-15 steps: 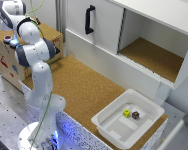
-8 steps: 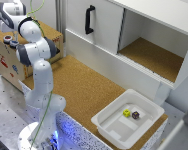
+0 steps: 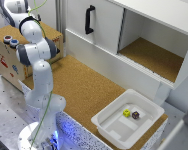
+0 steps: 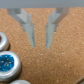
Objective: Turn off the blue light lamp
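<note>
Wrist view shows the small round blue dome lamp (image 4: 7, 62) with its pale rim on the cork-topped box (image 4: 55, 62), near but clear of the grey two-fingered gripper (image 4: 39, 42), whose jaws hang parted and empty. A similar dark red knob (image 3: 7, 38) sits just beside it, so I reckon a slightly off descent could press the wrong one.

The exterior view looks down from high and far on the whole tabletop (image 3: 84, 85); the wrist view looks closely down at cork past the jaws; both share the blue light lamp (image 3: 14, 43) (image 4: 7, 63)
</note>
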`<state>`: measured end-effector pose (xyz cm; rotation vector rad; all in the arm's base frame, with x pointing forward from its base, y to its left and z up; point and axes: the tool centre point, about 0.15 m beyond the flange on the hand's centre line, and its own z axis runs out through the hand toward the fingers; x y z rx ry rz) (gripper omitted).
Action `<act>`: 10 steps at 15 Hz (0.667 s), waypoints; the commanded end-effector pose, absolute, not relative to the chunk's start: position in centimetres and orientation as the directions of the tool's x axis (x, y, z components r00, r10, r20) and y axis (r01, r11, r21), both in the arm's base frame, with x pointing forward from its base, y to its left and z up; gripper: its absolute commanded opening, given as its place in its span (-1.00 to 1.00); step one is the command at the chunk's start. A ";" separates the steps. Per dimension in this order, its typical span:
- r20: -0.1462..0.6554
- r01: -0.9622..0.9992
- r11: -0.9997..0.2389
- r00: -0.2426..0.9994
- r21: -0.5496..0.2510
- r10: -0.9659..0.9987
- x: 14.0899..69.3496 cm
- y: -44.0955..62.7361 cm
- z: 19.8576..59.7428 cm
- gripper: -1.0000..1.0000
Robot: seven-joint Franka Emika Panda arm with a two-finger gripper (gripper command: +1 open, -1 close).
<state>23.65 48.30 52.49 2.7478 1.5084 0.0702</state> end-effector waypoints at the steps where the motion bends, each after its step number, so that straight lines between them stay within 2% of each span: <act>1: 0.008 0.741 -0.669 0.670 -0.068 0.742 27.1 44.0 48.2 1.00; 6: -0.035 0.471 -0.854 0.871 -0.222 0.489 29.5 35.4 43.9 1.00; 10: -0.020 0.146 -0.929 0.987 -0.340 0.162 30.2 29.3 41.6 1.00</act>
